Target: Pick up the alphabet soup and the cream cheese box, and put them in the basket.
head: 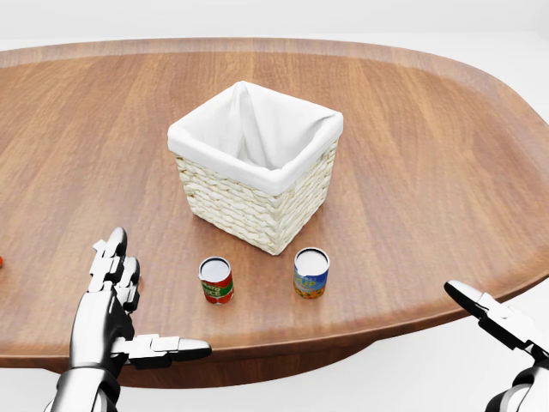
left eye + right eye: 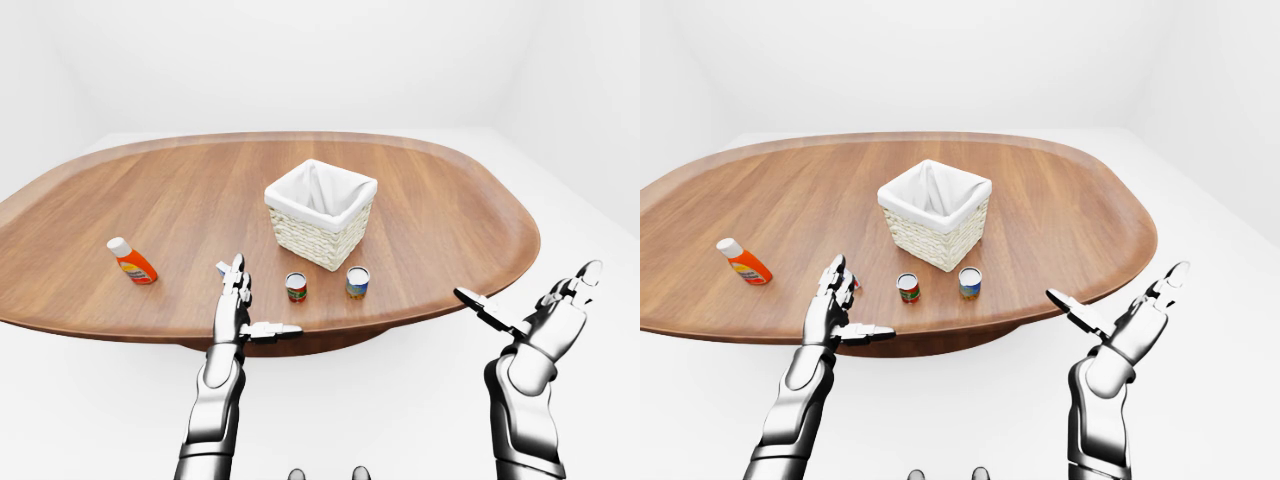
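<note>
The left hand [image 1: 110,296] hovered over the near rim of the oval brown wooden table [image 1: 429,172], fingers spread wide and thumb stuck out sideways, holding nothing. The right hand [image 2: 545,315] hung off the table's edge at the right, likewise splayed open and empty.

In the head view the short blue-and-yellow-labelled can, which I took for the alphabet soup, stood upright at about two o'clock from the left hand, near it but apart; its long axis ran vertical, its pale lid facing up. The left hand looked the nearer of the two, so a reach up and to the right with that arm seemed the natural opening. A second upright can with a red-and-green label stood beside the first at its nine o'clock, between the two hands.

The square white-lined wicker basket [image 1: 257,210] sat just beyond both cans, at eleven o'clock from the soup.

A small pale box [image 2: 222,267], possibly the cream cheese, peeked out at the left hand's fingertips in the left-eye view; too little showed to be sure. An orange bottle with a white cap [image 2: 132,262] lay tilted far off at nine o'clock.
</note>
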Controlling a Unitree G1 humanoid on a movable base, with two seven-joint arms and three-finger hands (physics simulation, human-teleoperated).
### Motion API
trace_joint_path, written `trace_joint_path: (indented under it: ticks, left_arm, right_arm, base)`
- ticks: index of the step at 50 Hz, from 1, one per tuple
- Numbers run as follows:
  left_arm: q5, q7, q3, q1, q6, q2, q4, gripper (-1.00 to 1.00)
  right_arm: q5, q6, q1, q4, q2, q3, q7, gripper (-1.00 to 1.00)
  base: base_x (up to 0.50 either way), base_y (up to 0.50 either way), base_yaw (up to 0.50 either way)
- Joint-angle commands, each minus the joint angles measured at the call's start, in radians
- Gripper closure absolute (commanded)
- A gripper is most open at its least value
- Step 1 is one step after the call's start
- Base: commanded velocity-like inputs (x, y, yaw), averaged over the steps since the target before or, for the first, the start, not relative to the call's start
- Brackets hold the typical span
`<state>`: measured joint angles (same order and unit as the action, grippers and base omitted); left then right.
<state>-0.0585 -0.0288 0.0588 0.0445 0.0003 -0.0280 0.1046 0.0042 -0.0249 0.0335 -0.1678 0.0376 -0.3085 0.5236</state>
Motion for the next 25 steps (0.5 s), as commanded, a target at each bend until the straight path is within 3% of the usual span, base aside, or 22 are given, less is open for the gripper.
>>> trace_joint_path:
  ticks: [1, 4, 8, 11, 20, 25]
  left_arm:
    - [0.001, 0.009, -0.001, -0.005, 0.018, 0.002, -0.026, -1.00]
    - [-0.006, 0.010, 0.006, 0.002, 0.005, 0.000, -0.006, -1.00]
    - [-0.004, 0.015, 0.004, -0.003, 0.015, 0.001, -0.022, -1.00]
    - [-0.004, 0.019, 0.006, 0.000, 0.009, 0.000, -0.014, -1.00]
    - [-0.006, 0.031, 0.013, 0.010, -0.005, -0.002, 0.009, -1.00]
    - [-0.004, 0.033, 0.011, 0.007, 0.000, -0.003, 0.001, -1.00]
  right_arm:
    - [0.005, 0.006, 0.006, -0.018, -0.002, 0.000, 0.000, -1.00]
    - [0.001, 0.000, 0.003, -0.010, -0.002, -0.001, 0.000, -1.00]
    - [0.007, 0.017, 0.007, -0.026, -0.003, 0.000, 0.000, -1.00]
    - [0.008, 0.021, 0.005, -0.022, -0.003, -0.001, 0.000, -1.00]
    - [0.007, 0.014, -0.003, -0.002, 0.001, -0.002, 0.000, -1.00]
    - [0.005, 0.008, -0.002, 0.003, 0.001, 0.000, 0.000, -1.00]
  base:
    - [0.00, 0.00, 0.00]
    - [0.00, 0.00, 0.00]
    - [0.00, 0.00, 0.00]
    - [0.00, 0.00, 0.00]
    - [0.16, 0.00, 0.00]
    - [0.18, 0.00, 0.00]
